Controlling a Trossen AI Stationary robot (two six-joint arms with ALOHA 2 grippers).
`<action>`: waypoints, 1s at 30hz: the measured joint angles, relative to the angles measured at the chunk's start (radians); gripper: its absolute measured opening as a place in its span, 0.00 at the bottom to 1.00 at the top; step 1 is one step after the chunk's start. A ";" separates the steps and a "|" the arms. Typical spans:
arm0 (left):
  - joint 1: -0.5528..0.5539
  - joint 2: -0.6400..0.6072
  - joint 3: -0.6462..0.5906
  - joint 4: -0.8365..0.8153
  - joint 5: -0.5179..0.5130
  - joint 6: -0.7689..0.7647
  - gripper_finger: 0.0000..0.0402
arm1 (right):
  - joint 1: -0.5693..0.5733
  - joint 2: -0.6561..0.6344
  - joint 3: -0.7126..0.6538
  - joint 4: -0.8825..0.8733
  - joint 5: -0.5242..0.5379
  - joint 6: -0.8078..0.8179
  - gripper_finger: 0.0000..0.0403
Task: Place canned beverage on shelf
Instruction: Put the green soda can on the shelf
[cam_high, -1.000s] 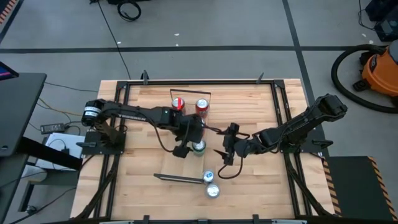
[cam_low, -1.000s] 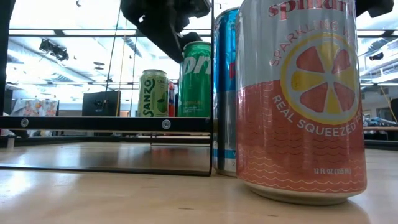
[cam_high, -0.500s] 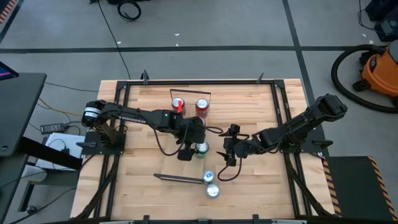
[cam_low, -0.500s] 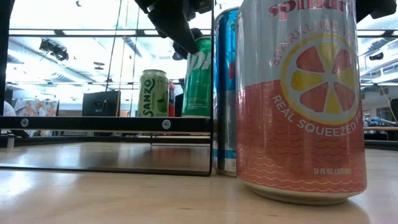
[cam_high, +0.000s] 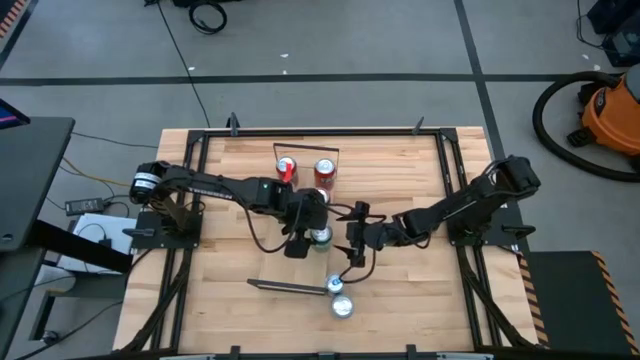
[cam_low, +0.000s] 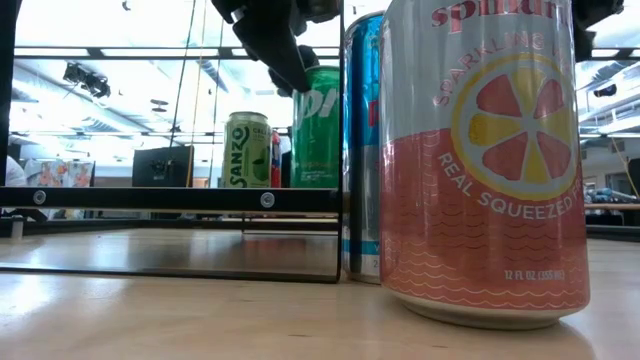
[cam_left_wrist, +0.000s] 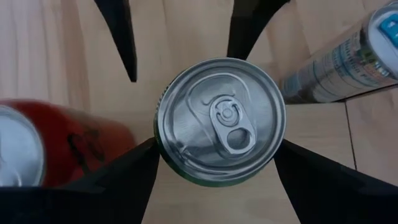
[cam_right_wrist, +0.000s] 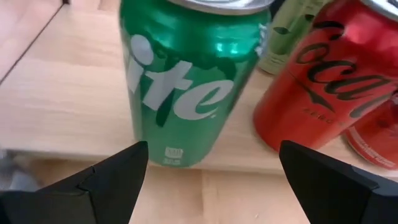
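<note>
The left tool (cam_high: 312, 232) stands over the green can (cam_high: 319, 237) near the middle of the desk (cam_high: 420, 300). In the left wrist view its two dark fingers (cam_left_wrist: 118, 186) lie against both sides of the can's round silver top (cam_left_wrist: 219, 121), so it grips the green can from above. The right tool (cam_high: 356, 238) is just beside the same can, with its jaws wide and nothing between them; in its wrist view the green can (cam_right_wrist: 189, 87) stands ahead of the fingers (cam_right_wrist: 112, 180).

The shelf (cam_high: 290, 286) is the thin plank on black wire ends, seen edge-on, nearer the front of the desk. I cannot tell if the green can already stands on it.

The risks, as I judge them: the can wall is smooth painted metal and the grip is only at the rim, so it may slip or tilt. The two tools are close and could bump. A red can (cam_right_wrist: 323, 81) stands just beside the green one and may be knocked over. The blue can (cam_high: 334, 284) and pink can (cam_high: 342, 306) stand close by the end of the narrow shelf, so the space for setting down looks small.
</note>
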 joint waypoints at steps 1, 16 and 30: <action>0.000 0.000 0.000 -0.002 0.000 -0.001 0.79 | -0.007 0.005 0.000 0.008 -0.005 0.000 0.93; -0.016 -0.019 0.000 -0.009 -0.101 0.070 0.93 | -0.098 0.011 0.000 0.063 -0.051 0.001 0.93; -0.027 -0.022 0.000 0.055 -0.083 0.160 0.93 | -0.087 -0.035 0.000 -0.012 -0.049 0.035 0.93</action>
